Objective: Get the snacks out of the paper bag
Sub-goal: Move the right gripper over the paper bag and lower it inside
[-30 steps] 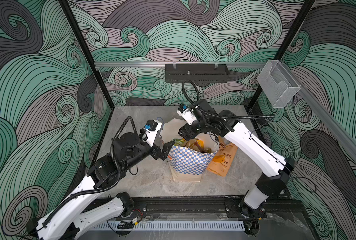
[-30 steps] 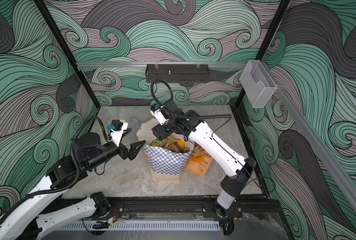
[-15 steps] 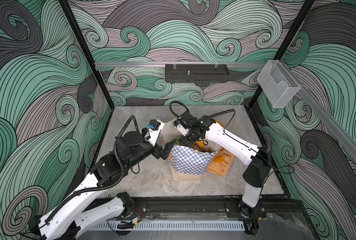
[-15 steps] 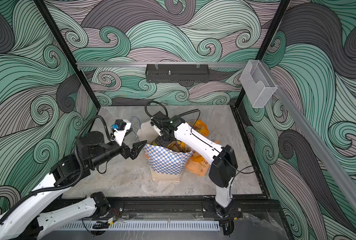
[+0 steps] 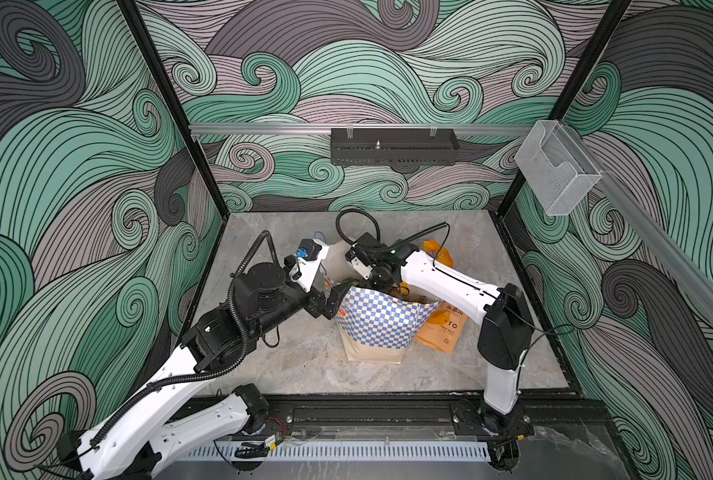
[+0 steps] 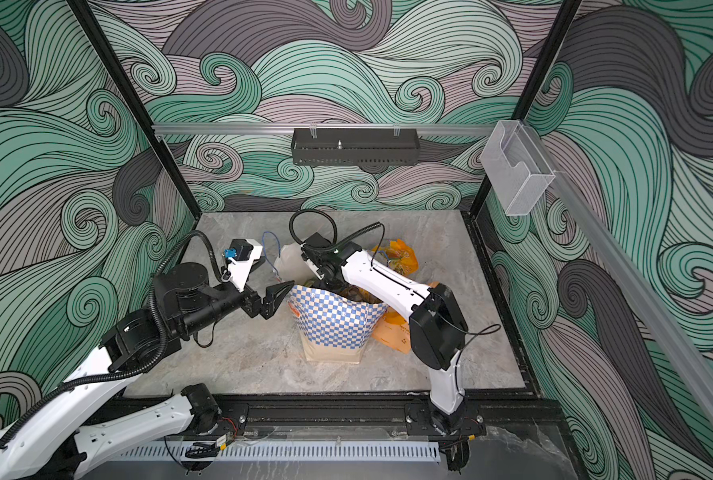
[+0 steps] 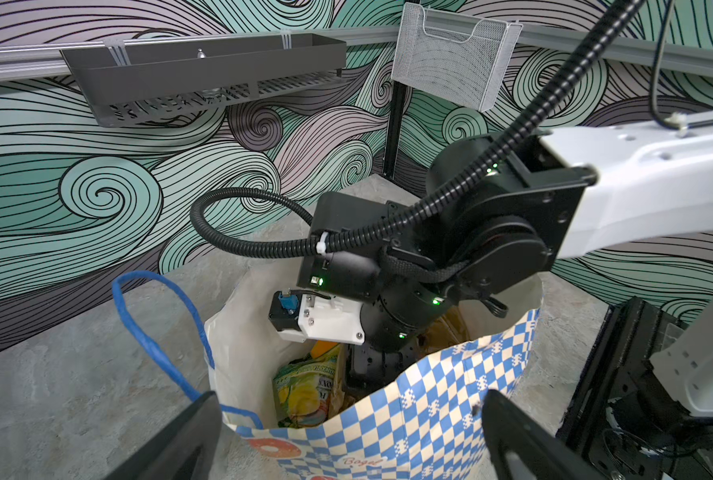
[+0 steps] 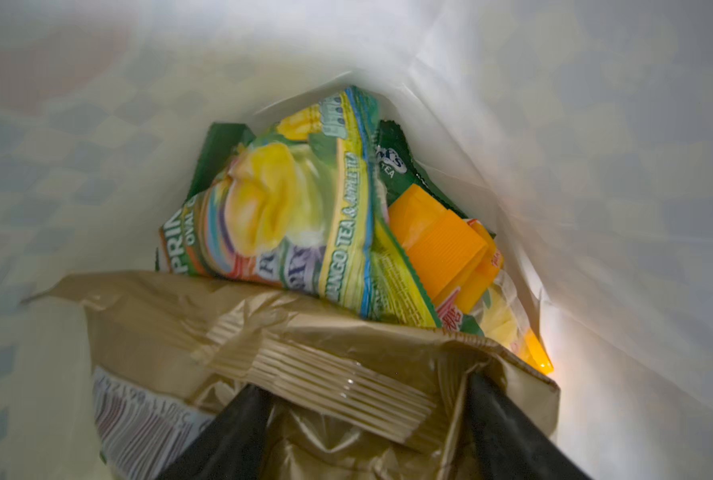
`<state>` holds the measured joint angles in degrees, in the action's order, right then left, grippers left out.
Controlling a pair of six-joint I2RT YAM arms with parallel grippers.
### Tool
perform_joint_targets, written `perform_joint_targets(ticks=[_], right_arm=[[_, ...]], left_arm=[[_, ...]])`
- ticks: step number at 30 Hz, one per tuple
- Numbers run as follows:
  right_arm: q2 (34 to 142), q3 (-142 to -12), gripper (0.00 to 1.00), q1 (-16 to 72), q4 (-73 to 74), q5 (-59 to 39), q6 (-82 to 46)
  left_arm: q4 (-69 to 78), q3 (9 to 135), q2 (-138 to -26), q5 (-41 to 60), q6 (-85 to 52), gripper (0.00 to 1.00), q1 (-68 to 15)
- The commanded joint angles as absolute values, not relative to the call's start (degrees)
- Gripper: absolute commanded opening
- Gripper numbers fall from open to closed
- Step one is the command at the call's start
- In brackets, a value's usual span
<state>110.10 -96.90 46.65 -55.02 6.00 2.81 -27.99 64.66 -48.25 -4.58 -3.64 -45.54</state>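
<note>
Right wrist: right gripper (image 8: 365, 386), spread, straddling the brown packet (image 8: 263, 332) in the bag (image 5: 382, 320).
I'm counting pouch (image 5: 442, 332), fruit packet (image 6: 400, 255) out, green packet (image 8: 296, 216) left; left gripper (image 6: 278, 297) hovering spread.

The paper bag (image 5: 382, 320) stands mid-way across the tabletop (image 5: 305, 361). The left gripper (image 6: 281, 293) sits just beside its left rim. The right gripper (image 8: 365, 384) is down inside, jaws straddling the nearest packet (image 8: 305, 353), with more snacks (image 8: 305, 208) deeper in. A pouch (image 5: 442, 332) leans on the bag's right side, and another packet (image 6: 400, 255) lies behind that.
</note>
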Motion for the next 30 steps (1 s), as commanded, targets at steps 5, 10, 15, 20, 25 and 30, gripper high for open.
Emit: perform_joint_targets(ticks=[5,10,15,20,25,30], right_arm=[[113.6,-93.7,0.35,46.5,-58.6,0.3,0.5],[112.0,-94.6,0.09,46.5,-58.6,1.5,0.4],[108.9,-96.0,0.00,46.5,-58.6,2.1,0.3],[105.4,-97.3,0.00,46.4,-57.5,1.9,-0.7],[100.7,-97.8,0.00,46.2,-55.5,1.9,-2.0],[96.3,-97.9,0.00,45.3,-53.3,2.0,-3.7]], left_arm=[[-28.6,65.0,-47.9,-5.5,-3.3,0.99,-45.8],[-28.5,65.0,-47.9,-5.4,-3.3,0.99,-45.8],[-28.5,64.9,-47.8,-5.5,-3.3,0.99,-45.9],[-28.1,64.9,-47.9,-5.4,-3.3,0.98,-45.8],[-28.2,64.9,-47.9,-5.3,-3.4,0.99,-45.9],[-28.1,64.7,-47.8,-5.2,-3.5,0.99,-45.9]])
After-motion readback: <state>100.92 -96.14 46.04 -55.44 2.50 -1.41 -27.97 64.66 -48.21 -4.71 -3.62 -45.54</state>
